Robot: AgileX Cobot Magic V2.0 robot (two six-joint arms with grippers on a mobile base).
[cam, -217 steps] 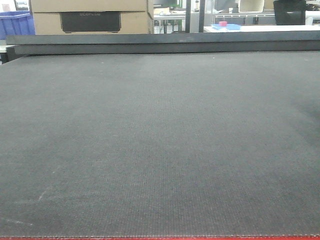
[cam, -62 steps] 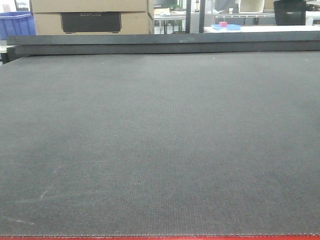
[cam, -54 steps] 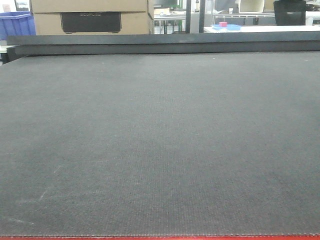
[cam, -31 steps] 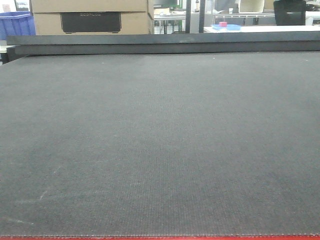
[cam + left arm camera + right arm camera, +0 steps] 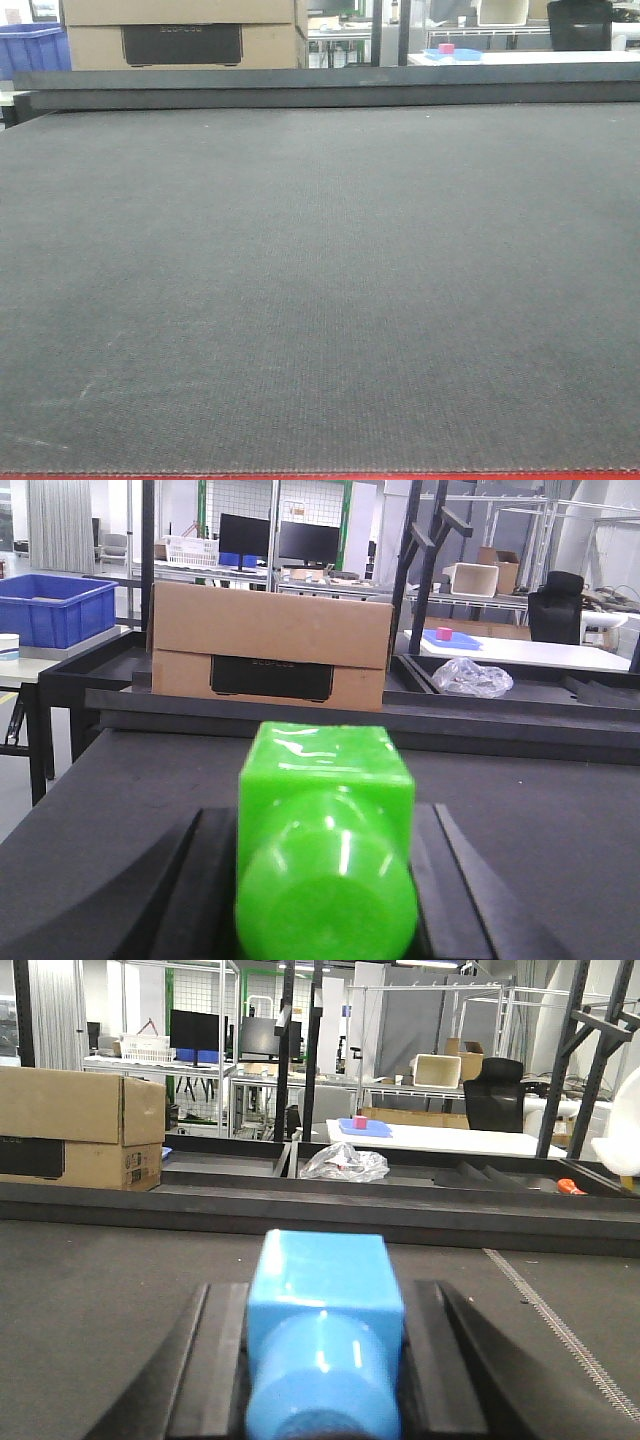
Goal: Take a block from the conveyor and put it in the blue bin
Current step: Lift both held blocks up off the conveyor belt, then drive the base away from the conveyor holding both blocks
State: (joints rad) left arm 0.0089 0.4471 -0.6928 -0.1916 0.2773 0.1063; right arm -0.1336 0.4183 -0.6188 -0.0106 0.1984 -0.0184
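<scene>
Mostly conveyor (image 5: 320,290) belt, dark grey, filling the front view.
Behind its far edge a cardboard box (image 5: 270,645), blue bin (image 5: 55,610) beyond to the left; left end effector (image 5: 322,815) frames a green piece (image 5: 325,900), right end effector (image 5: 322,1295) a blue piece (image 5: 322,1380), cannot tell if clamped.

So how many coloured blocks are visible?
3: green block between the left fingers, blue block between the right fingers, small pink block on the far table. Others may be hidden.

The conveyor (image 5: 320,300) fills the lower frame; behind its far edge a cardboard box (image 5: 180,35) sits upper left, a bin (image 5: 30,48) at its left, a tray (image 5: 462,55) on a surface (image 5: 545,57) upper right.
</scene>
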